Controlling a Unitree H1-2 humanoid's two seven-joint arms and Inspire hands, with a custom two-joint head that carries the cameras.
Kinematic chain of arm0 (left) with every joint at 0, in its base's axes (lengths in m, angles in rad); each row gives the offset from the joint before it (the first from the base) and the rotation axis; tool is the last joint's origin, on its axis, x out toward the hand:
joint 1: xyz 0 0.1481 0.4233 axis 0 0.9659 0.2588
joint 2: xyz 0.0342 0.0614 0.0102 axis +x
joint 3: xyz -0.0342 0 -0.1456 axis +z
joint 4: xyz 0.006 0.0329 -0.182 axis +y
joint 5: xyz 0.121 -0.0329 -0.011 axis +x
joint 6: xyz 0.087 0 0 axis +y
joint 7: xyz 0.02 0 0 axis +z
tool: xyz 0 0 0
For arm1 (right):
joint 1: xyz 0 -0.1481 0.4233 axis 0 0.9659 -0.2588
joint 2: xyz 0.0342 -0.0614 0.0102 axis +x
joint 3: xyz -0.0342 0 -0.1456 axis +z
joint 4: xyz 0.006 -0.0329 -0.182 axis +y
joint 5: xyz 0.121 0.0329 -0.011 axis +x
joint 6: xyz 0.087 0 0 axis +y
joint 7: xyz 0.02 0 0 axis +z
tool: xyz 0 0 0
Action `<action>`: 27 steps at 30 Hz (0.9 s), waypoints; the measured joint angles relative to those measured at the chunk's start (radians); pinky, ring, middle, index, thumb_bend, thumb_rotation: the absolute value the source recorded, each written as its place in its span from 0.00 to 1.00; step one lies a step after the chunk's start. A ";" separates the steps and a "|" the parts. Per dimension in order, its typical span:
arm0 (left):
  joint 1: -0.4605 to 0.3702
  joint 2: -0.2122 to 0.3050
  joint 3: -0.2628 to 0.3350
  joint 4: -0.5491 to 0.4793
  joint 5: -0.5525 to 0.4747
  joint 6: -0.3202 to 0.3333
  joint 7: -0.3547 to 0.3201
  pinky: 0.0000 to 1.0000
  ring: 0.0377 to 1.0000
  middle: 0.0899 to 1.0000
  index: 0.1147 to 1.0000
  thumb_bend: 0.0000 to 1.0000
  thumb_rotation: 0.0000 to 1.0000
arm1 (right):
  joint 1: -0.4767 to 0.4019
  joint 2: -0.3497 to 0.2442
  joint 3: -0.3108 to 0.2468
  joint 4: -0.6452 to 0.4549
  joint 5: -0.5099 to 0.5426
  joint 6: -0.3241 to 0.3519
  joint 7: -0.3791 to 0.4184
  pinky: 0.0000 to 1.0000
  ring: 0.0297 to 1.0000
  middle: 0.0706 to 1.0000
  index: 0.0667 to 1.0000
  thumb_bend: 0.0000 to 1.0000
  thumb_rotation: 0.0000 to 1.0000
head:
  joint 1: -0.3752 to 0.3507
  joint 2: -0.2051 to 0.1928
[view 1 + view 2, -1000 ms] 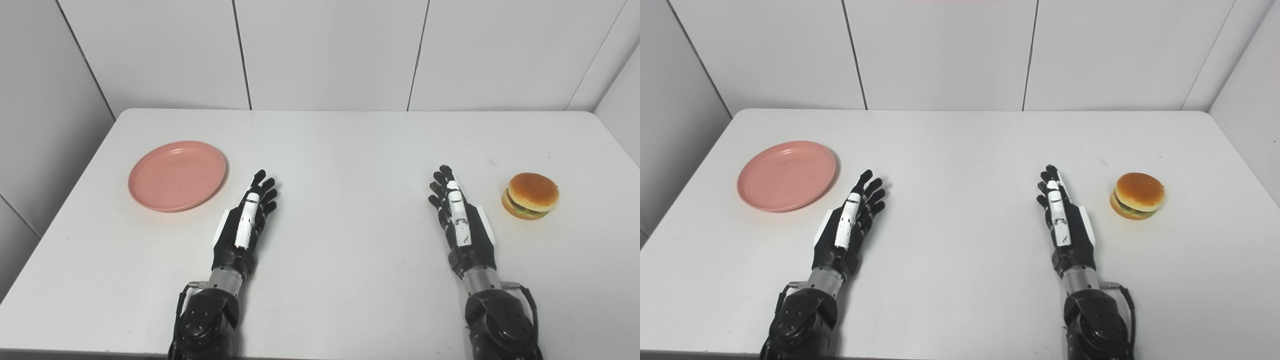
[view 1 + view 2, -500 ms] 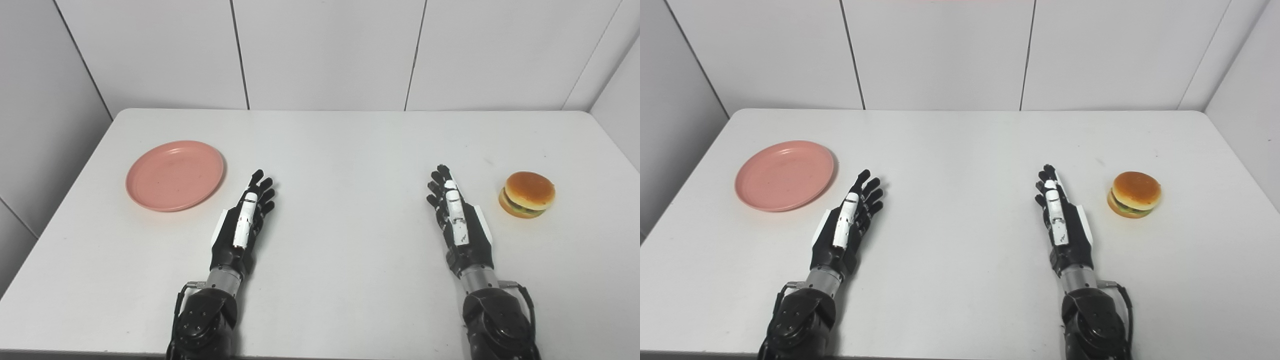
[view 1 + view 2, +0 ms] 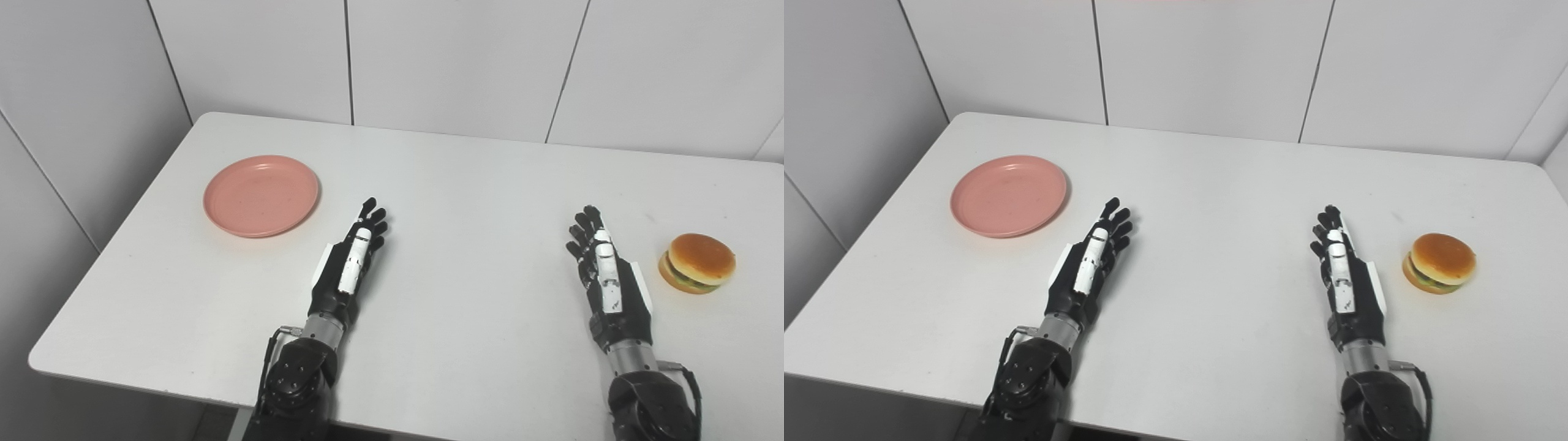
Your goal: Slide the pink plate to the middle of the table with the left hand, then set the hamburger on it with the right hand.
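Both hands empty, fingers apart: left hand (image 3: 349, 266) near round pink plastic plate (image 3: 261, 195), right hand (image 3: 606, 275) beside toy hamburger (image 3: 697, 263), ready to start.

The counter (image 3: 478, 184) has a smooth, matt white top with a few faint scuffs. The plate (image 3: 261, 195) looks like pink plastic, smooth with a dull sheen. The hamburger (image 3: 697, 263) has a glossy, evenly coloured bun that looks like moulded plastic. Both the left hand (image 3: 349, 266) and the right hand (image 3: 606, 278) wear hard black casing with glossy white panels, and each has a bare metal-looking ring at the wrist. The wall (image 3: 453, 55) behind is made of smooth, matt white panels.
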 measured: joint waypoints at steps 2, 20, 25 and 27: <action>-0.009 -0.006 -0.003 0.014 0.010 -0.010 0.000 0.97 0.95 0.95 0.95 0.34 1.00 | -0.003 -0.006 -0.003 0.009 0.007 -0.014 0.005 0.99 0.97 0.96 0.97 0.28 1.00 | 0.017 -0.012; -0.042 -0.024 -0.012 0.071 0.038 -0.041 0.024 0.95 0.94 0.95 0.94 0.34 1.00 | -0.031 -0.033 -0.020 0.072 0.054 -0.074 0.044 1.00 0.99 0.98 0.97 0.21 1.00 | 0.080 -0.063; -0.043 -0.024 -0.013 0.073 0.038 -0.041 0.023 0.96 0.95 0.95 0.95 0.35 1.00 | -0.032 -0.033 -0.019 0.073 0.051 -0.074 0.045 1.00 0.98 0.98 0.97 0.22 1.00 | 0.081 -0.064; -0.043 -0.024 -0.013 0.072 0.038 -0.041 0.023 0.96 0.94 0.95 0.95 0.34 1.00 | -0.032 -0.033 -0.019 0.073 0.049 -0.074 0.045 1.00 0.98 0.98 0.97 0.21 1.00 | 0.083 -0.061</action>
